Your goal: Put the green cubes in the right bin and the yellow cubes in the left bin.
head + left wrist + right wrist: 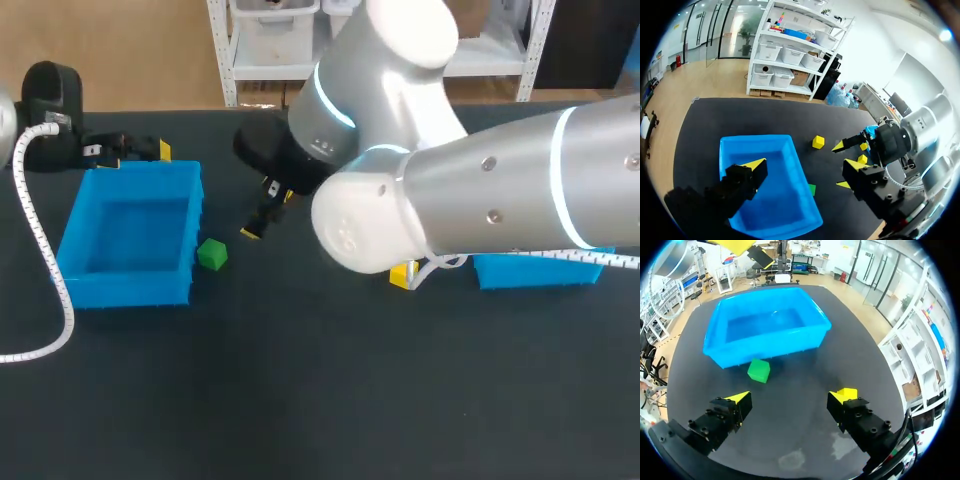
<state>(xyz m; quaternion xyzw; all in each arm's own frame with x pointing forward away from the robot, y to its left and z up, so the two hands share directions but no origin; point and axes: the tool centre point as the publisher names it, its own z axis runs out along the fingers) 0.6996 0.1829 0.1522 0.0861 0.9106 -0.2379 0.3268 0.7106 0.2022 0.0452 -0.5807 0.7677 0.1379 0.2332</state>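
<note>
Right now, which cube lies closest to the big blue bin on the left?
The green cube, just beside the left bin; the yellow cubes lie farther off.

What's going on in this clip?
A two-arm robot is sorting cubes into bins, and no cube is in a grip right now. The right gripper is open, with a green cube ahead of it on the table, just outside the left bin. The left gripper is open above that bin, which shows no cubes inside. A yellow cube lies on the table. The right bin is mostly hidden behind the right arm.
</note>
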